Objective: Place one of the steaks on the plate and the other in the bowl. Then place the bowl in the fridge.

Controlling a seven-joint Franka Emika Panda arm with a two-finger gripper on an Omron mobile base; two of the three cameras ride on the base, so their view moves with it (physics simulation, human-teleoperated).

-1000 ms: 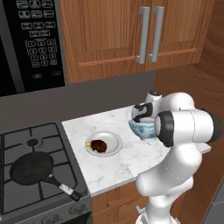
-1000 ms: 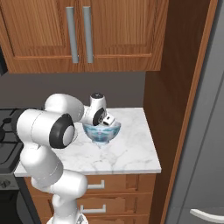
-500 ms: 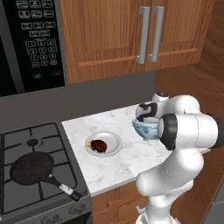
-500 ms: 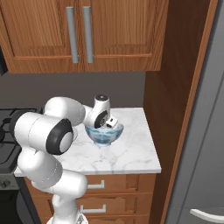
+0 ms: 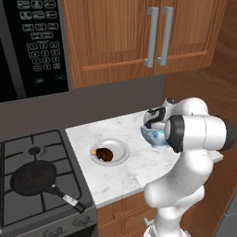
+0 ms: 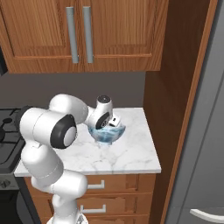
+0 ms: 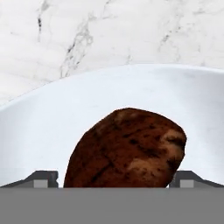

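Pincer [image 7: 112, 179] hangs over the pale blue bowl [image 5: 152, 135] on the marble worktop [image 5: 134, 171], tips spread wide and clear of the steak [image 7: 127, 148] lying inside — the other steak [image 5: 105, 153] sits on the white plate [image 5: 119, 148] nearby.

Wooden kitchen corner
We see brown wooden wall cabinets [image 5: 139, 37] above a white marble surface [image 6: 127, 153] and a grey wall [image 5: 69, 111].
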